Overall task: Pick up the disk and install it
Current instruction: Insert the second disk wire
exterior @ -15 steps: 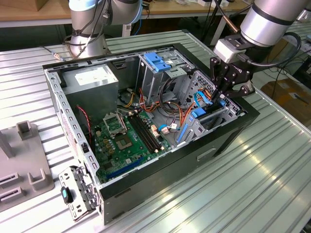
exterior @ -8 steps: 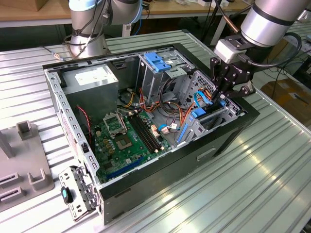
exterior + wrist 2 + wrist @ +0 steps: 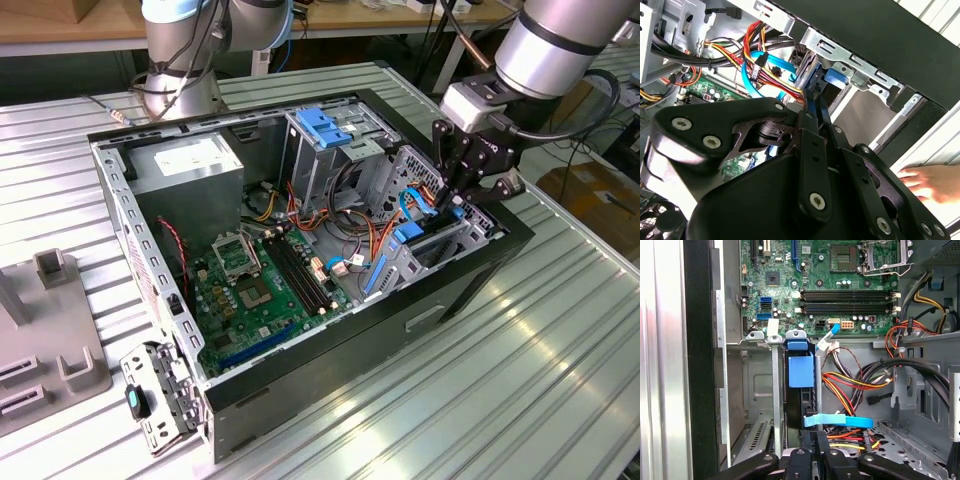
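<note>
Exterior view: we see an open computer case (image 3: 330,370) lying on its side on a ribbed metal surface (image 3: 520,390). The arm comes in from the exterior view's upper right, and its black pincer (image 3: 462,195) reaches down into the drive bay at the case's end on the exterior view's right. The disk (image 3: 425,240) stands on edge in that bay, its blue frame showing just below the pincer. A green circuit board (image 3: 255,290) covers the case floor, and a grey box with a white label (image 3: 190,165) sits at the far corner.

Second wrist view: we see the pincer (image 3: 812,120) with its narrow fingers drawn close together on the blue-edged disk (image 3: 815,97), which sits against the bay's metal wall. A blue cable (image 3: 757,75) loops beside it. A person's hand (image 3: 932,182) rests outside the case.

First wrist view: we see the disk (image 3: 801,390) upright in its slot between metal rails, and the pincer (image 3: 820,440) closed on its near edge.
</note>
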`<state>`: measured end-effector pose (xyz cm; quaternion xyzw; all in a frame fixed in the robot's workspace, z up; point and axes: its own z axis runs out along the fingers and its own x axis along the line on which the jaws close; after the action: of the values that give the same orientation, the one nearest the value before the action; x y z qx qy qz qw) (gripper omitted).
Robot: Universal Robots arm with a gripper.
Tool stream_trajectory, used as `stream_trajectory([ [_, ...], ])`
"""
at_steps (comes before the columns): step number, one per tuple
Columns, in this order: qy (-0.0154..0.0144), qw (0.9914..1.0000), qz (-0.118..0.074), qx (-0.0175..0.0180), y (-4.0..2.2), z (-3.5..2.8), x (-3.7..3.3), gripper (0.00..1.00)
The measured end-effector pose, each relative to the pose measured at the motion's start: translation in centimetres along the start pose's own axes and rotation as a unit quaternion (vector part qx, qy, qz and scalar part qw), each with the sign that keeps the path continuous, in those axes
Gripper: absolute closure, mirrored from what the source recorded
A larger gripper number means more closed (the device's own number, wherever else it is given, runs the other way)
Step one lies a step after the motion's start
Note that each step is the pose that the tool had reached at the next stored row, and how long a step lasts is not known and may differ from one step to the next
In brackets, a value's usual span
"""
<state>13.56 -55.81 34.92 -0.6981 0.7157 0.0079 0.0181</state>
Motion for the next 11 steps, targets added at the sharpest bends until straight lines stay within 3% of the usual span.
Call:
stream_trajectory([
  [11, 0.0001, 1.0, 0.0, 0.0, 0.01, 0.46, 0.02, 0.84],
])
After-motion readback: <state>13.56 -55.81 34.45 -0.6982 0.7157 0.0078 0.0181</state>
